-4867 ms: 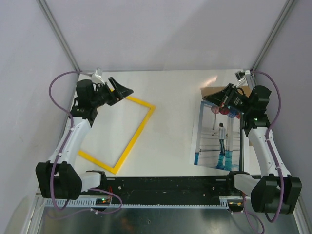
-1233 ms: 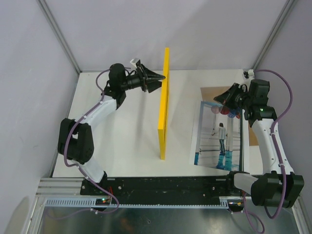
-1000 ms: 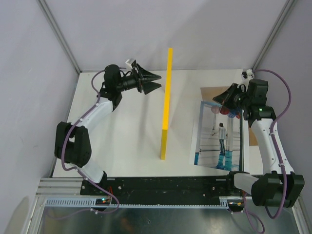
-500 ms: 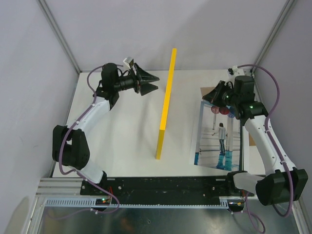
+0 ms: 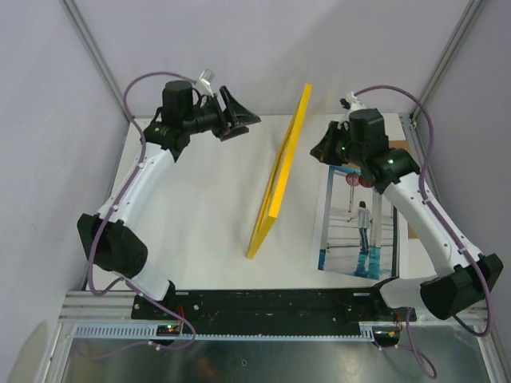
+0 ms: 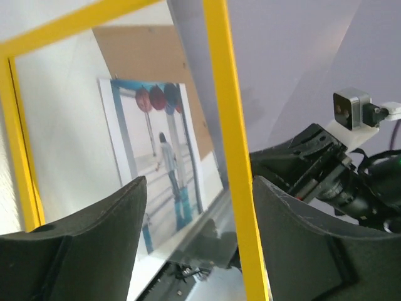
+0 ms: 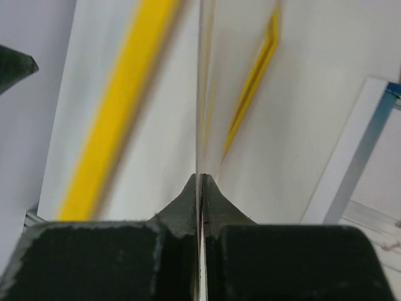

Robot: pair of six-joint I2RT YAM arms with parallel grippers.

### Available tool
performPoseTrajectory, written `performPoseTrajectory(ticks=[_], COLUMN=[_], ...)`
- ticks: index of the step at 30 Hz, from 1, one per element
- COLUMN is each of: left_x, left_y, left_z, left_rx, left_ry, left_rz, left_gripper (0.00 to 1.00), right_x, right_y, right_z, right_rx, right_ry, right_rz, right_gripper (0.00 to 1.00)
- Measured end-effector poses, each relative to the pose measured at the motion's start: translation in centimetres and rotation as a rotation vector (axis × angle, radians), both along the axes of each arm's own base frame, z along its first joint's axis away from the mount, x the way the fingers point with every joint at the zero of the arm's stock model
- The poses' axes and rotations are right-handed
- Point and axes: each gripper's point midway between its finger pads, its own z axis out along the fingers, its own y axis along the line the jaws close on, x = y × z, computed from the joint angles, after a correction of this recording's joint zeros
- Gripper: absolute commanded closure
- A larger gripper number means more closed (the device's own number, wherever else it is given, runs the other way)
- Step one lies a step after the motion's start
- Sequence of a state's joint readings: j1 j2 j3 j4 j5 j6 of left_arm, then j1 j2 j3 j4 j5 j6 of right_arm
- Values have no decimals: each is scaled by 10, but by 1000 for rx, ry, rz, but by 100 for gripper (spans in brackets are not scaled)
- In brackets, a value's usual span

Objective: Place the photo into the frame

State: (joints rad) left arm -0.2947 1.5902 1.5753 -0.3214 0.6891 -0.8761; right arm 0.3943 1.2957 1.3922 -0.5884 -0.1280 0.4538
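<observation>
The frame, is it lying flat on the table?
No, the frame stands on its edge on the table, leaning toward the photo.

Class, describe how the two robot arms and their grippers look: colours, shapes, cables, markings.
The left arm and right arm have white links and bulky black joints. A purple cable loops along each. The left gripper and right gripper have black wedge-shaped fingers. A green light glows on the right arm. No lettering is readable.

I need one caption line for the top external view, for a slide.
On edge, the frame leans toward the photo; left gripper open, apart from it.
</observation>
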Motion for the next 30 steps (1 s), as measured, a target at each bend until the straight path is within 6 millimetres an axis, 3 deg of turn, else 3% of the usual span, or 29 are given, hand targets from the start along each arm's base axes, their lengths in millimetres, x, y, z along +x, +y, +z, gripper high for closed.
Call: performPoseTrajectory(ticks=[4,7,12,18,26,30], left_x=[-4,-10,-10,0,8,20], left_y=[-8,-16,-20,-6,7,22], left_z=[31,40,15,-23,-33,-38], left_rx=[96,149,260,391,459,497], left_ry=[-144,-206,-194,-128,-110,-105], left_rz=[12,4,-1,38,112,190], left_gripper=[26,26,23,20,20,21], right_x=[3,7,17,17,4,6], right_y=[27,43,66,91,122,125], right_z=[10,8,3,4,15,5], right_rx=[-27,-48,-69,-78,21,52], right_ry=[-21,-10,4,-4,-1,19], right_rz=[37,52,73,105,193,201], right_gripper=[100,100,100,100,100,100])
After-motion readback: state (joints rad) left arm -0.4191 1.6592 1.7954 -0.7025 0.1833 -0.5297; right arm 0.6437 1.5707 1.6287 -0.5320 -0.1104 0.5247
